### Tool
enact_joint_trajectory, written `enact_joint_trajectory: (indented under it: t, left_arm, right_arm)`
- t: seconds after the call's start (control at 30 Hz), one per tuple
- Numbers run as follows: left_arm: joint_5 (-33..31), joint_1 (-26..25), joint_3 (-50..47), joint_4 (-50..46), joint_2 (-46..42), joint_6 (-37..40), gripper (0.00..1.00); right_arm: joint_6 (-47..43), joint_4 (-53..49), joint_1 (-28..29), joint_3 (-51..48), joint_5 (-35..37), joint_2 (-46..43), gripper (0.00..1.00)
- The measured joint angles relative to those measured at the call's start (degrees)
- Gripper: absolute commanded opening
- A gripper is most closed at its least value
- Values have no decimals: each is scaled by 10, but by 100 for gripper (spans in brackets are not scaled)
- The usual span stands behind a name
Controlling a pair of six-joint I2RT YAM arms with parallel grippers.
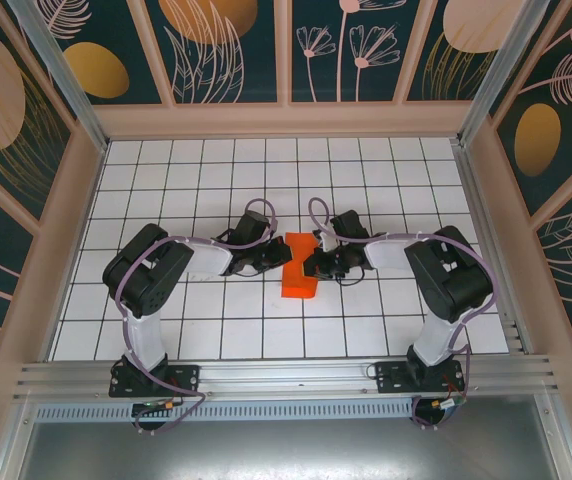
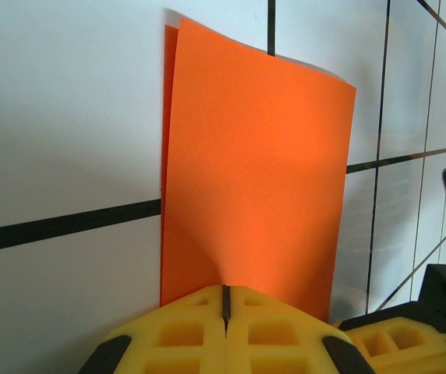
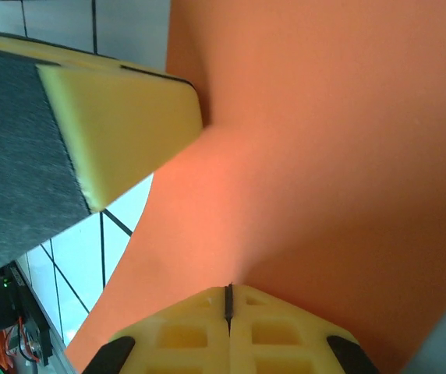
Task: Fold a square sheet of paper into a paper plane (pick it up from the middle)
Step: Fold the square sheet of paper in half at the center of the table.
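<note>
The square sheet of paper is thin, light and floppy — it would crumple easily. The left gripper and right gripper each pinch an edge tight — best to pull gently.

Robot lab booth, gridded tabletop, floral wall panels

The counter is white, ruled by black lines into square tiles. On it, between the left fingers and the right fingers, lies the square sheet of paper, folded into 2 layers, its edge farthest from the left fingers lifted slightly off the tiles.
</note>
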Motion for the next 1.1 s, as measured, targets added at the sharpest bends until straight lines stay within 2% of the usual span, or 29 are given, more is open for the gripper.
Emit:
enact_joint_trajectory:
  t: [0.17, 0.4, 0.63, 0.83, 1.0, 1.1]
  left_arm:
    - [0, 0, 0, 0, 1, 0, 0]
    - [0, 0, 0, 0, 2, -1, 0]
    - [0, 0, 0, 0, 2, -2, 0]
    - [0, 0, 0, 1, 0, -2, 0]
    - [-2, 0, -1, 5, -1, 0, 0]
    - [-5, -1, -3, 7, -2, 0, 0]
  right_arm:
    - [-3, 16, 0, -24, -2, -8, 0]
    - [1, 41, 0, -106, -2, -71, 0]
    - [7, 17, 0, -146, 6, -124, 0]
    - [24, -25, 5, -100, 24, -137, 0]
    - [44, 4, 26, -30, 38, -112, 0]
    - [48, 20, 37, -22, 45, -85, 0]
